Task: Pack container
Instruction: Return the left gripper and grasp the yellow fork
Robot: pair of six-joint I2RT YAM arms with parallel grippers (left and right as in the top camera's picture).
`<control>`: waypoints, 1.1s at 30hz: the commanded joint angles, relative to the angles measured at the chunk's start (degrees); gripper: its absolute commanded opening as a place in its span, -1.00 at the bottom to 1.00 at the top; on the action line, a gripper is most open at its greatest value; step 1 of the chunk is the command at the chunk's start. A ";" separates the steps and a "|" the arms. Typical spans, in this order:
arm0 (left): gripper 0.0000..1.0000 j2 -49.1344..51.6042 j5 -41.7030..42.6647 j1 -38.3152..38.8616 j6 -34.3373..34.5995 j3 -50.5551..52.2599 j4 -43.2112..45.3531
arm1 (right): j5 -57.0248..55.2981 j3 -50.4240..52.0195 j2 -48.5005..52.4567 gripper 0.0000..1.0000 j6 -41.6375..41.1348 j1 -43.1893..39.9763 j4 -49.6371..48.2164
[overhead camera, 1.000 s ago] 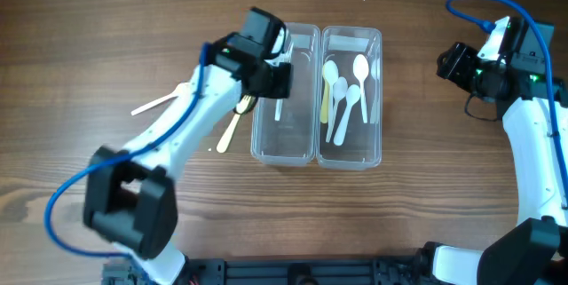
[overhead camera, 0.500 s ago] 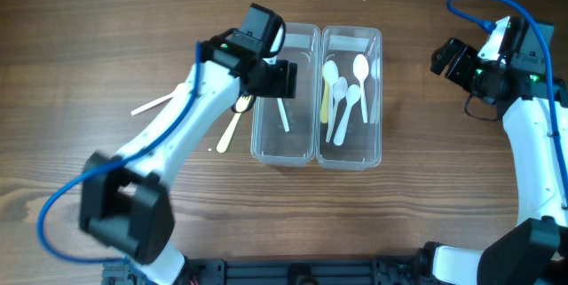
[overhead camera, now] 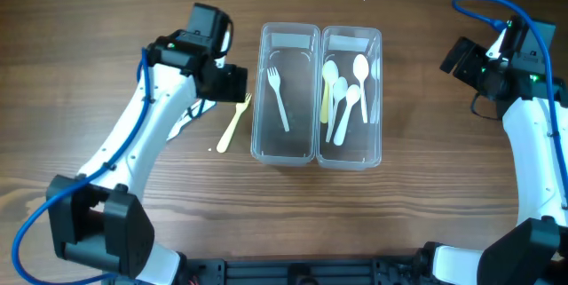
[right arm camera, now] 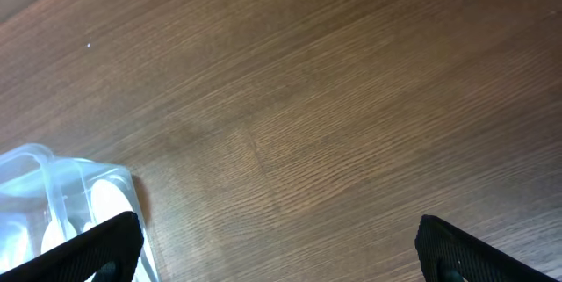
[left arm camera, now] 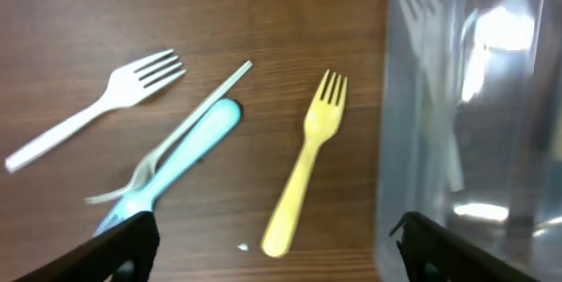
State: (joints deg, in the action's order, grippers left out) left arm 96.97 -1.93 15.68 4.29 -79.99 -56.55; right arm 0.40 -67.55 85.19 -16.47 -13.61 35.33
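The clear twin container (overhead camera: 286,157) stands at the table's middle. Its left compartment holds one white fork (overhead camera: 278,98). Its right compartment holds several white spoons (overhead camera: 358,76) and a yellow piece (overhead camera: 326,103). My left gripper (overhead camera: 232,83) hangs open just left of the container, with nothing between its fingers. Below it on the wood lie a yellow fork (left arm camera: 306,163), a white fork (left arm camera: 97,106) and a blue fork (left arm camera: 180,163) crossed by a thin pale utensil. The container wall (left arm camera: 465,124) fills the right of the left wrist view. My right gripper (overhead camera: 461,56) is open and empty, well right of the container.
In the overhead view the yellow fork (overhead camera: 234,123) lies between my left arm and the container. The right wrist view shows bare wood and one corner of the container (right arm camera: 53,194) at the lower left. The left arm covers the other loose cutlery from above.
My left gripper opened, left the white fork in the left compartment and drew back left over the table. The right gripper opened wider and barely shifted.
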 commanded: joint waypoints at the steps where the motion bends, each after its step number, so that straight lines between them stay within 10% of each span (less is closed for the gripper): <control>1: 0.60 2.54 6.73 -1.79 -16.68 4.98 1.20 | -1.46 -0.33 0.55 0.99 -0.24 0.04 -0.20; 18: 0.17 7.45 5.31 0.61 -11.32 22.77 18.29 | -1.46 -0.33 0.55 0.99 -0.17 0.04 -0.09; 33: -0.77 7.43 5.33 0.61 -11.28 24.63 19.04 | -1.49 -0.33 0.55 1.00 -0.20 0.04 -0.13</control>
State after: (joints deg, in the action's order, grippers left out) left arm 102.94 1.56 16.12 -7.01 -57.63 -36.53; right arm -0.08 -67.55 85.19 -16.47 -13.61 35.35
